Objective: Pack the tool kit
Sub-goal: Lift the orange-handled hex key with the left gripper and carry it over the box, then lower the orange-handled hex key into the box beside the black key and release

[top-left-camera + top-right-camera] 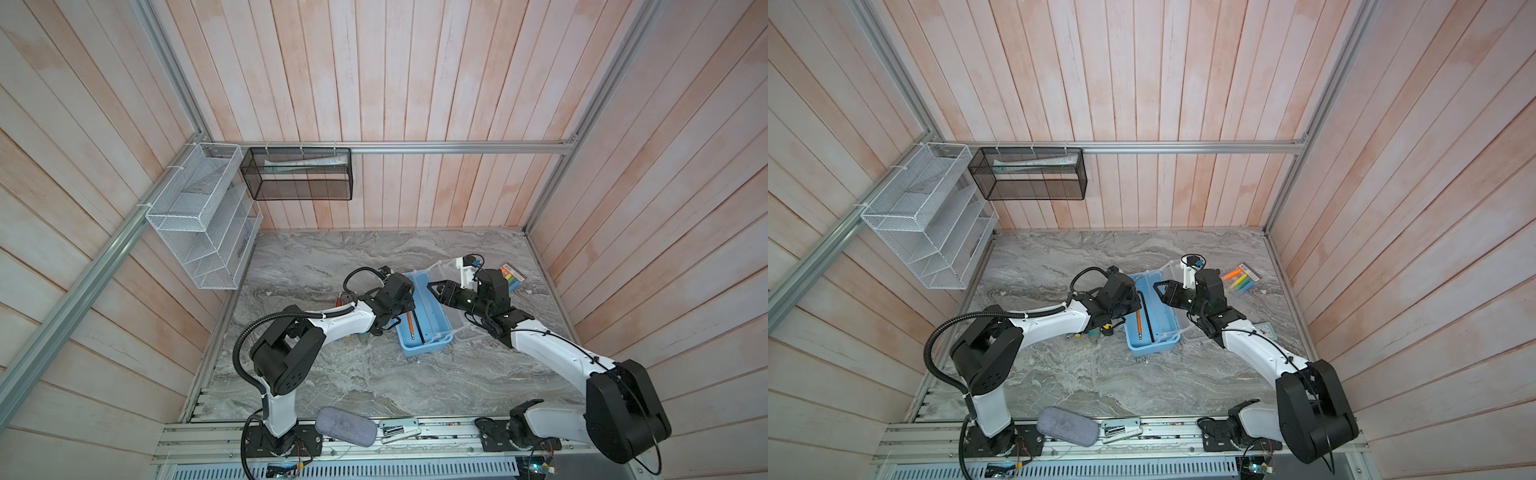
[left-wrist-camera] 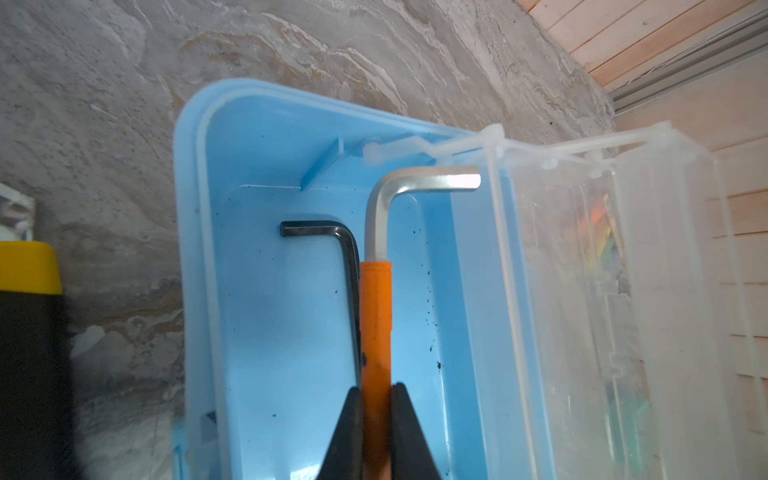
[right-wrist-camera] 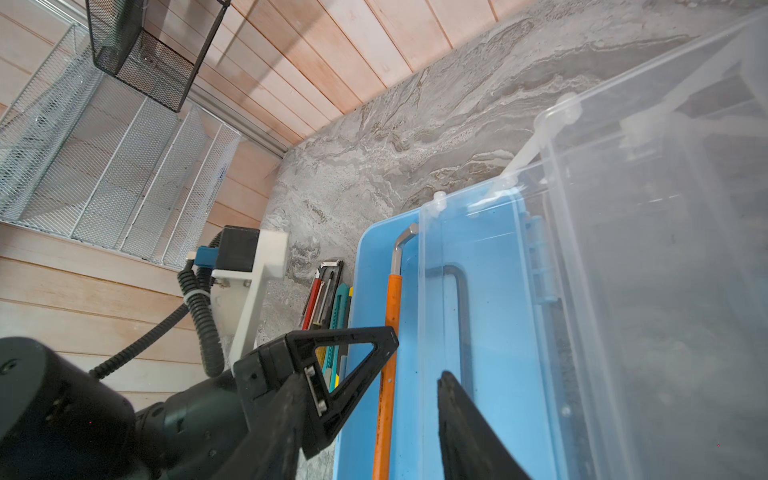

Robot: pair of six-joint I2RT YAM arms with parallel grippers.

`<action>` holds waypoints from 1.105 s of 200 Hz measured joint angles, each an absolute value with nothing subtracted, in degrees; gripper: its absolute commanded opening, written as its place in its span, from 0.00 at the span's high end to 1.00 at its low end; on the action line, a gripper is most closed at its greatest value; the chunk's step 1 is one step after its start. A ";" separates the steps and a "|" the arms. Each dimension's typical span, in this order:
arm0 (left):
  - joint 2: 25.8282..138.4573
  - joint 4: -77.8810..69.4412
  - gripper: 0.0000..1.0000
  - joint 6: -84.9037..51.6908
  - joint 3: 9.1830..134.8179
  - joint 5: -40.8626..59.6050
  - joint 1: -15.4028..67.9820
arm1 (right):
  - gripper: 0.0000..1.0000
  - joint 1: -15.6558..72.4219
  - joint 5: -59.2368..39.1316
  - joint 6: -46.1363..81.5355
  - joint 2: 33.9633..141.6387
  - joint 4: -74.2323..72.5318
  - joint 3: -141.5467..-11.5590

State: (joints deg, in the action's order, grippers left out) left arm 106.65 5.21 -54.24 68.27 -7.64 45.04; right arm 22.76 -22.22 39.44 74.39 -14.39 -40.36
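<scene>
The tool kit's light-blue box stands open mid-table. Its clear lid is swung up toward the right. My left gripper is shut on a silver hex key with an orange sleeve, low inside the box. A black hex key lies on the box floor beside it. My right gripper is open over the box's far end. The lid's free edge runs between its fingers.
Utility knives and screwdrivers lie on the marble left of the box, with a yellow-black knife among them. A marker pack lies right of the lid. A grey pouch sits on the front rail. Mesh baskets hang on the wall.
</scene>
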 measured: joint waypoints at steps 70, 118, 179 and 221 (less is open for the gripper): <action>106.65 6.81 1.00 -54.24 68.27 -7.70 45.19 | 0.49 22.76 -22.61 39.42 74.52 -15.05 -40.36; 106.89 7.01 0.92 -54.22 68.40 -7.51 45.19 | 0.49 22.76 -22.61 39.42 74.85 -15.35 -40.36; 107.72 6.59 0.74 -53.80 68.77 -7.44 45.19 | 0.49 22.76 -22.61 39.42 74.85 -15.40 -40.36; 107.70 6.37 0.73 -52.45 68.79 -6.55 45.17 | 0.49 22.76 -23.07 39.20 74.85 -15.38 -40.36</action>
